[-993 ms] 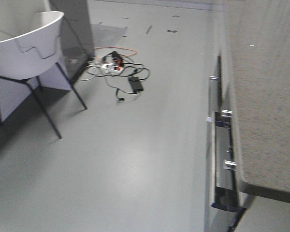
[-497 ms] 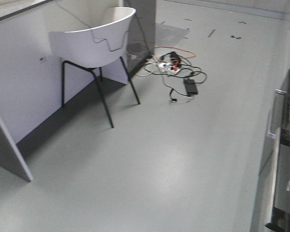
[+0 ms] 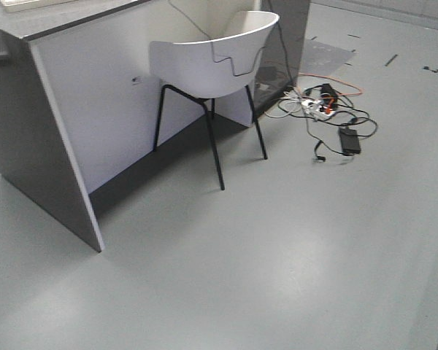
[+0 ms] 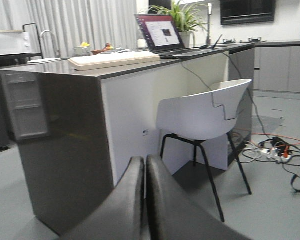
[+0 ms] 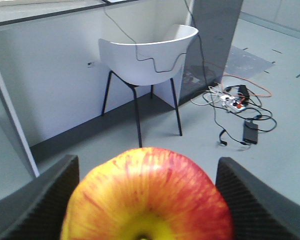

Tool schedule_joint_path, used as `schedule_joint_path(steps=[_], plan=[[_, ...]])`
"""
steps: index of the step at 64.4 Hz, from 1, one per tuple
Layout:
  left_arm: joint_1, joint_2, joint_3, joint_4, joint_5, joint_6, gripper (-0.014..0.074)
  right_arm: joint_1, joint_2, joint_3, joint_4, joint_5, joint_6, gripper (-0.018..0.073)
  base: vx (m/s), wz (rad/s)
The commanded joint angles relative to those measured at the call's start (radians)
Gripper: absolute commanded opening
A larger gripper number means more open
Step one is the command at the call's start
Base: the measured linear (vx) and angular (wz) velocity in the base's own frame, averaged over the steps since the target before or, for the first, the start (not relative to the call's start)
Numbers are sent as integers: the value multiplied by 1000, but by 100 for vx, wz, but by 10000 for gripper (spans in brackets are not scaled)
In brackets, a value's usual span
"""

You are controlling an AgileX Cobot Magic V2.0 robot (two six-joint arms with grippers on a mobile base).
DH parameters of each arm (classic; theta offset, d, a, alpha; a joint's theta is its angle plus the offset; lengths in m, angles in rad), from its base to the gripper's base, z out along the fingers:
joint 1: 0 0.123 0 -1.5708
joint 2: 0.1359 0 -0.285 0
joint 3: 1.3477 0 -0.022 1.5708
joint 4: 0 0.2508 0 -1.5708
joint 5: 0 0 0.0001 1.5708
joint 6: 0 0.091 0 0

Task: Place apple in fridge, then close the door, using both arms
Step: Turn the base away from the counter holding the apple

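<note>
Apple (image 5: pixel 147 192): red streaked over yellow, yellow stem dimple facing camera.
Clamped between right end effector (image 5: pixel 148 210) fingers; left end effector (image 4: pixel 145 197) fingers pressed together.

This looks like a kitchen that is also used for desk work. Ahead of the left gripper (image 4: pixel 144 164) stands a long counter with a dark top and white side (image 4: pixel 140 105). On it sit an open black laptop (image 4: pixel 162 32), a flat cream keyboard (image 4: pixel 115 59) and a green leafy plant (image 4: pixel 182 15). A curved metal tap (image 4: pixel 56 45) is farther left. Grey cupboards (image 4: pixel 277 70) line the far wall. A white plastic chair with thin black legs (image 4: pixel 205 115) stands at the counter.
</note>
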Motion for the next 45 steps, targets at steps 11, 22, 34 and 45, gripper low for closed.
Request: schedule_joint_path(steps=[11,22,34,45], plan=[[-6,-15,-18,-7,-77,-10,-6,-1,-6,-25,9,-82,-7,98,-1,32],[-6,-15,-18,-7,-77,-10,-6,-1,-6,-25,9,-82,-7,98,-1,43],[-6,-15,-18,-7,-77,-10,-6,-1,-6,-25,9,-82,-7,98,-1,52],[-6,-15,-18,-7,-77,-10,-6,-1,-6,-25,9,-82,-7,98,-1,55]])
